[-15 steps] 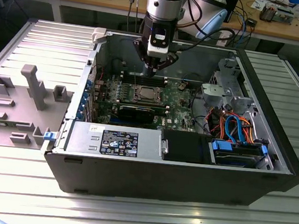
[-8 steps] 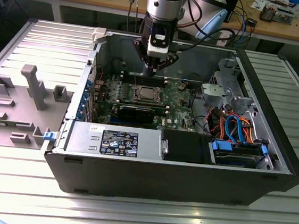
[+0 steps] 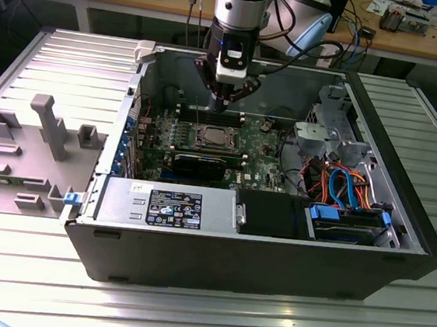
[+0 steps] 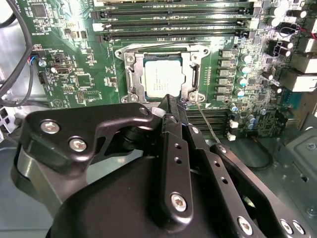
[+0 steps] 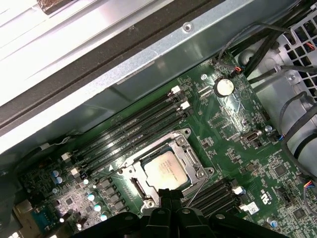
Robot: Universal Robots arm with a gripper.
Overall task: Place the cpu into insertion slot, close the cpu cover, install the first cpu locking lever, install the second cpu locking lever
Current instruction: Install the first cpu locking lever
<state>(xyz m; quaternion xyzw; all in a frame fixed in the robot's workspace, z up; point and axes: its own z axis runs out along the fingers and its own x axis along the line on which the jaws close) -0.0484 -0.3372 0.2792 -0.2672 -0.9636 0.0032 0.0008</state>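
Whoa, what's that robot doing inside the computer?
A robot arm is reaching into an open computer case. The cpu sits in the insertion slot on the green motherboard, and the cpu cover looks folded down around it. The end effector, shut, is at the slot's edge, beside a thin wire lever.

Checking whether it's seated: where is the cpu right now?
In both wrist views the cpu lies in the insertion slot in the middle of the green motherboard, beside the long memory slots, just ahead of the hand.
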